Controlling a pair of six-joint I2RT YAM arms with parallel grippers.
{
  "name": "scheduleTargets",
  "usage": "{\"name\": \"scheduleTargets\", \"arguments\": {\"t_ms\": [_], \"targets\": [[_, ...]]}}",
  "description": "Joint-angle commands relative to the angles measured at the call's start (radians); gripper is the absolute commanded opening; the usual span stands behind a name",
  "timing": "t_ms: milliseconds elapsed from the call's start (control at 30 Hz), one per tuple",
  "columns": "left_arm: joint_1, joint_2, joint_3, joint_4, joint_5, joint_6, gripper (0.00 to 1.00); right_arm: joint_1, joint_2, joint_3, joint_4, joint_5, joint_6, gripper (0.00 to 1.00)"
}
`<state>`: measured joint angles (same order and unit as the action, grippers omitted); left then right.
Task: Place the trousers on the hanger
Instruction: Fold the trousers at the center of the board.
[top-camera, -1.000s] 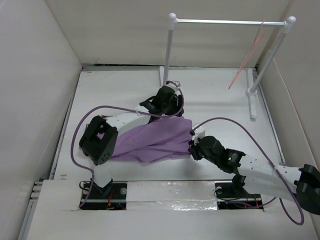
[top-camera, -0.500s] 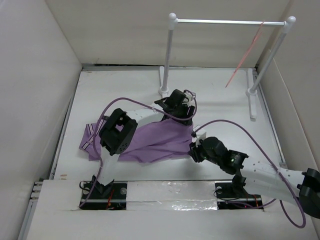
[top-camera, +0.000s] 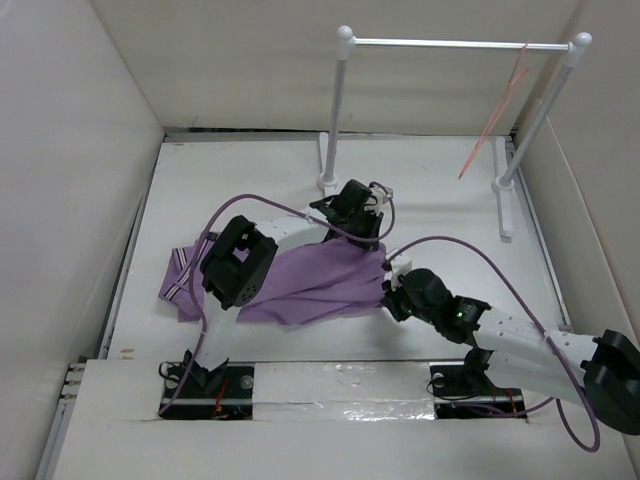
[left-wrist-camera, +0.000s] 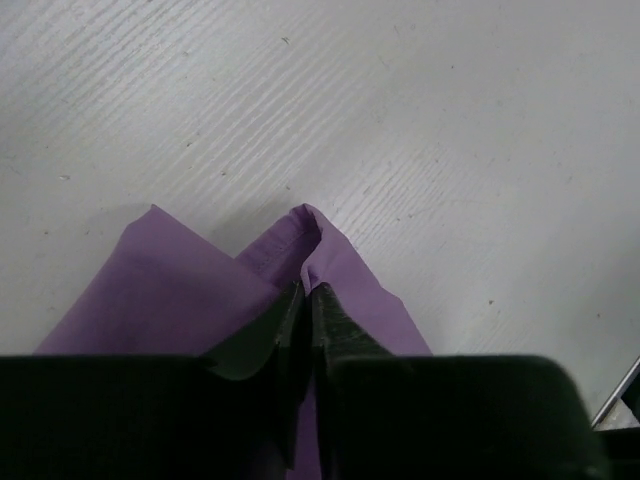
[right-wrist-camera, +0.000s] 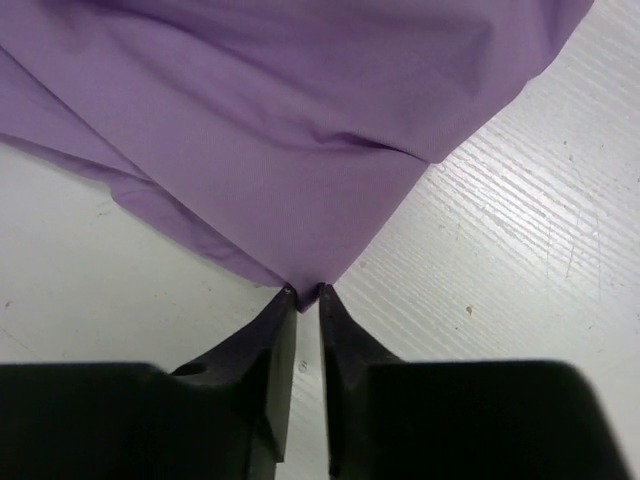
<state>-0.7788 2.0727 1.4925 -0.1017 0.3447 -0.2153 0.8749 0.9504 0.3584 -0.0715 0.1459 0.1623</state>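
Observation:
The light purple trousers (top-camera: 310, 285) lie crumpled on the white table, with the striped waistband (top-camera: 176, 276) at the left. My left gripper (top-camera: 368, 233) is at their far right corner. In the left wrist view it (left-wrist-camera: 305, 290) is shut on a raised fold of the trousers (left-wrist-camera: 170, 290). My right gripper (top-camera: 392, 294) is at the near right corner. In the right wrist view its tips (right-wrist-camera: 303, 295) pinch the pointed corner of the trousers (right-wrist-camera: 300, 120). The pink hanger (top-camera: 495, 115) hangs slanted from the rail at the back right, apart from both arms.
A white two-post stand with a silver bar (top-camera: 455, 43) rises at the back right, its feet (top-camera: 505, 205) on the table. White walls (top-camera: 70, 180) close in the left, back and right sides. Purple cables (top-camera: 470, 250) loop over both arms.
The left arm swung right to the far right corner, uncovering the waistband, and its jaws closed on a fold. The right jaws narrowed onto the near corner. The hanger swayed slightly.

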Motion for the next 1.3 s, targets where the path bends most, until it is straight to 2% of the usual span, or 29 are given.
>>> {"name": "scheduleTargets", "arguments": {"t_ms": [0,100,367,433,800,1000,1033,1067,1100,1133,1200,1233,1267], "targets": [[-0.002,0.01,0.041,0.016,0.022,0.017,0.0,-0.01,-0.019,0.034,0.053,0.029,-0.009,0.18],[-0.002,0.02,0.058,0.011,0.011,0.014,0.0,-0.02,-0.042,0.025,0.049,0.044,0.005,0.0],[0.045,0.03,0.11,0.054,-0.006,-0.045,0.0,-0.011,-0.14,-0.022,-0.004,0.017,0.08,0.0],[0.056,0.043,0.144,0.054,0.005,-0.053,0.0,-0.002,-0.174,-0.033,-0.06,0.027,0.124,0.0],[0.075,0.245,0.437,-0.075,0.027,-0.026,0.0,0.016,-0.262,-0.05,-0.217,0.02,0.272,0.0],[0.075,0.296,0.456,-0.078,0.046,-0.015,0.0,0.074,-0.303,-0.056,-0.292,0.073,0.367,0.0],[0.075,0.296,0.453,-0.076,0.056,-0.013,0.0,0.097,-0.32,-0.055,-0.301,0.089,0.381,0.0],[0.075,0.285,0.446,-0.069,0.062,-0.01,0.08,0.107,-0.329,-0.058,-0.306,0.101,0.388,0.0],[0.075,0.273,0.416,-0.055,0.065,-0.01,0.18,0.107,-0.338,-0.058,-0.298,0.112,0.381,0.12],[0.066,0.258,0.398,-0.038,0.066,-0.012,0.39,0.116,-0.344,-0.056,-0.297,0.115,0.375,0.22],[0.065,0.208,0.365,-0.01,0.062,-0.018,0.53,0.116,-0.349,-0.036,-0.316,0.126,0.353,0.44],[0.065,0.196,0.365,-0.01,0.056,-0.021,0.58,0.125,-0.346,-0.001,-0.333,0.135,0.349,0.49],[0.065,0.163,0.362,-0.007,0.051,-0.022,0.59,0.125,-0.34,0.017,-0.341,0.139,0.335,0.54]]}}
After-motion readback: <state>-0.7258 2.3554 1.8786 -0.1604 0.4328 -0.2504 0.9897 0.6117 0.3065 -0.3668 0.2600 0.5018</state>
